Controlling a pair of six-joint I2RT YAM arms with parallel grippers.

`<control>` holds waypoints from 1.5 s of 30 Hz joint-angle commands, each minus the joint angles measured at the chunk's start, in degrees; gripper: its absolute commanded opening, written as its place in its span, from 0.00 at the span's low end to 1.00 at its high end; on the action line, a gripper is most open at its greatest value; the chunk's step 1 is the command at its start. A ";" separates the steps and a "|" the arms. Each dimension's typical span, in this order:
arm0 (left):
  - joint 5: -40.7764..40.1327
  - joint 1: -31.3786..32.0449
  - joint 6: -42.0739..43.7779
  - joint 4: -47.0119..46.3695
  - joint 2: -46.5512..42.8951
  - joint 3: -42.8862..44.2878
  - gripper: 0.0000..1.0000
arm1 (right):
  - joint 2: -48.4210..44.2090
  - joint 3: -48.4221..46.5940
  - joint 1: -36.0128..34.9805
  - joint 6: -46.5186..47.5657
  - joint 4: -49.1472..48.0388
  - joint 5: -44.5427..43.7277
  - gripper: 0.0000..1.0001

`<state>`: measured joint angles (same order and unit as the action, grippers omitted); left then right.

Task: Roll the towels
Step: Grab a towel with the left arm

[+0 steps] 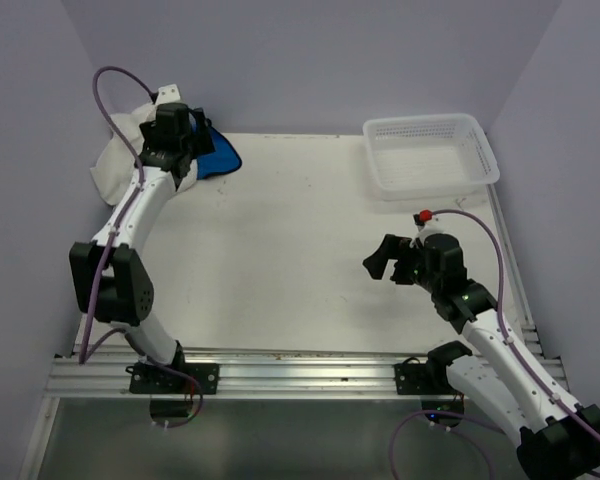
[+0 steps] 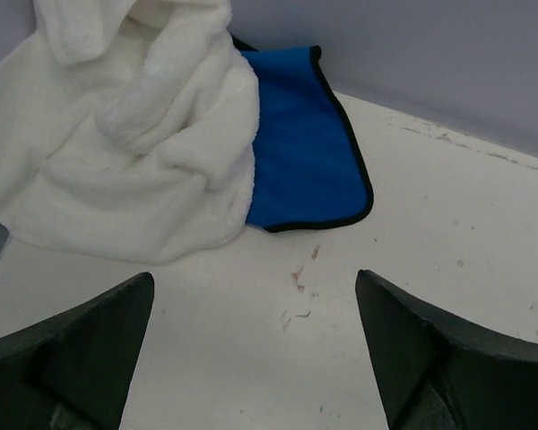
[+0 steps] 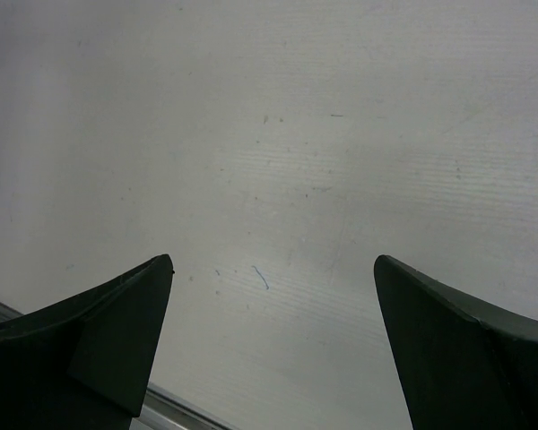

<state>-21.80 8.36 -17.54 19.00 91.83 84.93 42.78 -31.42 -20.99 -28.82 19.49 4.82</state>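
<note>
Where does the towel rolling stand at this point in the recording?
Done: nothing; neither towel is rolled. The white towel lies bunched in the far-left corner, overlapping an edge of the blue towel. In hand: the left gripper points at them, jaws open and empty; the right gripper hangs over the table, jaws open. Left: rolling both towels.

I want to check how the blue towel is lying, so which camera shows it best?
The left wrist view: the blue towel lies flat and close, its black-edged corner clear, partly under the white towel. The top external view shows only a sliver beside the left arm. The right wrist view shows none of it.
</note>
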 commanded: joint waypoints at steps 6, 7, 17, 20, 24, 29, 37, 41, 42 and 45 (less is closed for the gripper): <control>14.51 -2.91 -0.31 4.54 24.86 20.96 0.88 | -0.69 0.83 -0.01 1.04 -4.71 7.47 0.99; 13.72 -2.65 0.22 6.03 28.80 23.16 0.88 | -0.69 0.92 0.07 0.96 -4.81 7.75 0.99; 8.97 -1.68 5.41 8.07 42.64 33.91 0.91 | 1.94 0.39 -0.01 1.48 -4.81 7.31 0.99; 9.06 -1.86 5.50 6.75 44.31 33.73 0.92 | 3.09 0.22 0.07 1.49 -5.07 7.05 0.99; 9.67 -1.86 5.24 6.31 46.68 34.61 0.91 | 4.32 -0.22 0.07 1.66 -4.90 7.13 0.99; 10.38 -1.95 5.76 2.35 47.12 32.23 0.88 | 3.97 -0.40 0.08 1.57 -5.16 8.10 0.99; 10.47 -2.65 6.81 2.79 50.55 33.46 0.77 | 3.53 -0.40 -0.01 1.75 -4.90 7.49 0.99; 9.94 -2.74 7.70 3.76 51.08 33.29 0.60 | 3.53 -0.48 -0.01 1.66 -4.19 6.70 0.99; 9.94 -2.82 7.61 4.02 50.99 33.20 0.45 | 3.53 -0.57 0.07 1.75 -3.93 6.52 0.99; 10.98 -2.91 6.56 3.59 48.98 31.71 0.17 | 3.01 -1.28 -0.01 1.75 -2.61 6.08 0.99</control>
<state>-11.92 6.17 -11.42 22.72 141.21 116.90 47.05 -30.83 -20.99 -27.99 16.45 11.46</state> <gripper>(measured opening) 0.233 0.989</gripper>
